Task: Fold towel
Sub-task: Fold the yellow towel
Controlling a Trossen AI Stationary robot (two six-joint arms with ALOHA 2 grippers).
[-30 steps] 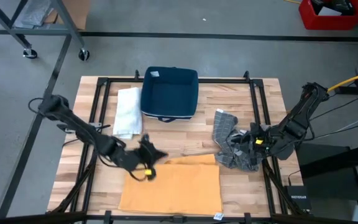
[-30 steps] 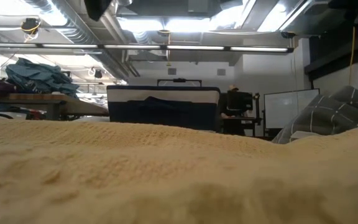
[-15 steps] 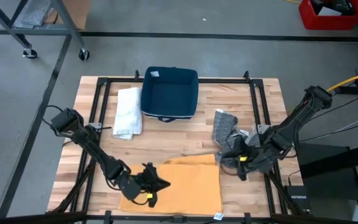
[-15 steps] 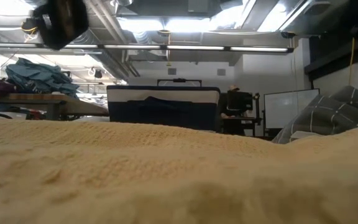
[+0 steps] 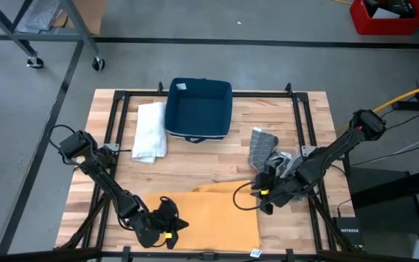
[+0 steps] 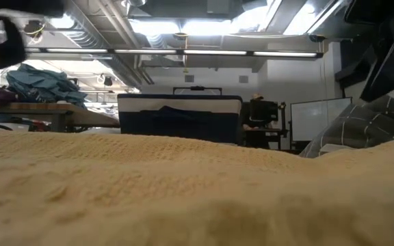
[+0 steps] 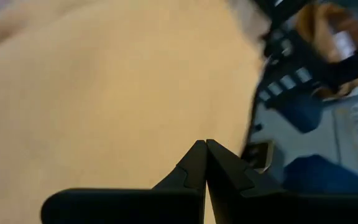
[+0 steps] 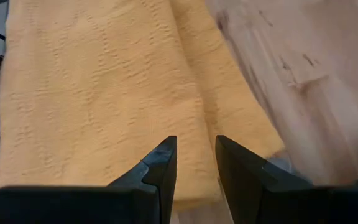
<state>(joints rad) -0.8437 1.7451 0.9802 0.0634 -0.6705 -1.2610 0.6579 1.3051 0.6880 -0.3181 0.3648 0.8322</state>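
Observation:
A yellow towel [image 5: 209, 218] lies spread flat on the near middle of the table and fills the lower part of the low view [image 6: 183, 184]. My left gripper [image 5: 172, 225] hangs over the towel's near left part with its fingers shut [image 7: 205, 144]. It does not touch the cloth. My right gripper [image 5: 257, 198] is open over the towel's far right corner. Its two fingers [image 8: 194, 152] stand above the right edge of the towel [image 8: 104, 81], where a lengthwise crease runs.
A crumpled grey checked cloth [image 5: 271, 164] lies right of the towel, close behind my right arm. A folded white towel [image 5: 150, 131] and a navy bin [image 5: 198, 108] sit toward the far edge. Bare wood [image 5: 195, 164] lies between them and the yellow towel.
My left gripper has travelled from the towel's far left corner toward the table's near edge and now hangs over the near left part. My right gripper has moved from over the grey cloth leftward and nearer, to the yellow towel's far right corner.

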